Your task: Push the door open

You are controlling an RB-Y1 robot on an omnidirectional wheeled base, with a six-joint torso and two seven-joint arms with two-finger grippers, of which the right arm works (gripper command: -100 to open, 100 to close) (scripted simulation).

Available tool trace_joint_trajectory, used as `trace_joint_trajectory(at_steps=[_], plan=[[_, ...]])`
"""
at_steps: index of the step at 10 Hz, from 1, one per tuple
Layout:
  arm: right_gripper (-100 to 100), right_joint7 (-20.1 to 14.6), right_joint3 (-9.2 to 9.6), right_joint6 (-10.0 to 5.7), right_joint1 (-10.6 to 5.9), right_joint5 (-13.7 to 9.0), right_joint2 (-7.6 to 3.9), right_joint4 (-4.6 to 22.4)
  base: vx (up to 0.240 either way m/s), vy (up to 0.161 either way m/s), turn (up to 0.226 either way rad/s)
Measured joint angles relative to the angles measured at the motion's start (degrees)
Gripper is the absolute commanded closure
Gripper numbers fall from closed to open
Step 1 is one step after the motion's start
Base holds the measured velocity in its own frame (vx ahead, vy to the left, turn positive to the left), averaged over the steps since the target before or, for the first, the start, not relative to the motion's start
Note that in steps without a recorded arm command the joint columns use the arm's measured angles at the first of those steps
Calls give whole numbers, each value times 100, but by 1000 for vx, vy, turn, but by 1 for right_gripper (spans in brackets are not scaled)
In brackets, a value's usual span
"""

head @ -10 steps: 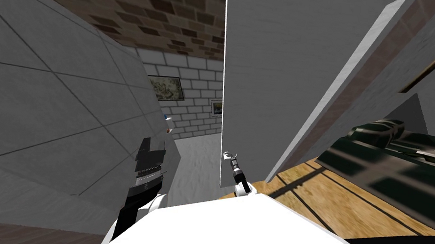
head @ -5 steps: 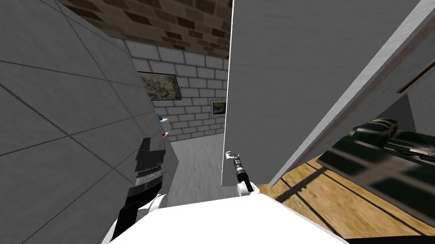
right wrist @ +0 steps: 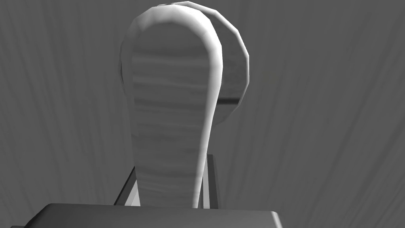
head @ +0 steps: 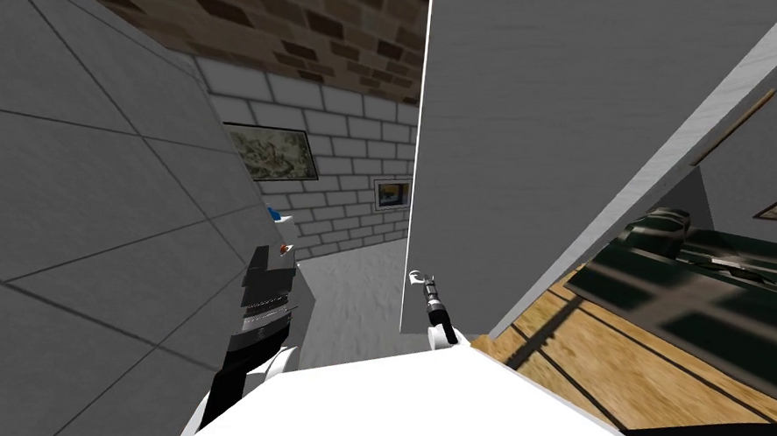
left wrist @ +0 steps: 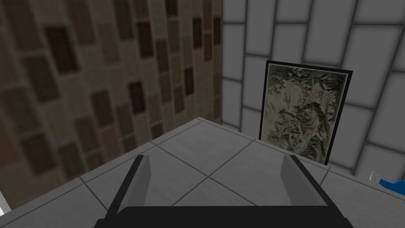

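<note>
Right hand (right wrist: 170, 172): clamped on handle (right wrist: 174, 99). Left hand (left wrist: 215, 182): spread, idle. Door (head: 542, 154): partly ajar, gap showing room beyond; needs further pushing to swing wide.

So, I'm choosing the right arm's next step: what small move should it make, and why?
Probably push the lever handle forward a little, so the door swings away. The right gripper is shut on the handle, and the grey door stands only ajar, with a gap beside its free edge showing the white brick wall.

left pincer (left wrist: 215, 164): fingers spread | right pincer (head: 416, 277): clamped, arm reaching forward
</note>
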Motion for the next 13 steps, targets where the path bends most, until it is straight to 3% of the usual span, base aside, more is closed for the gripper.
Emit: trace_joint_trajectory(at_steps=[1, 3, 7, 11, 13], plan=[[100, -2, -50, -13, -73, -29, -22, 83, 57, 7, 4], [100, 33, -158, -189, -229, -83, 4, 369, 153, 89, -77], [100, 103, -405, -178, -165, -208, -3, 341, 169, 95, -68], [100, 140, -567, -178, -163, -290, -16, 318, 141, 32, -40], [100, 157, -641, -236, -205, -344, -46, 472, 151, 26, -31]])
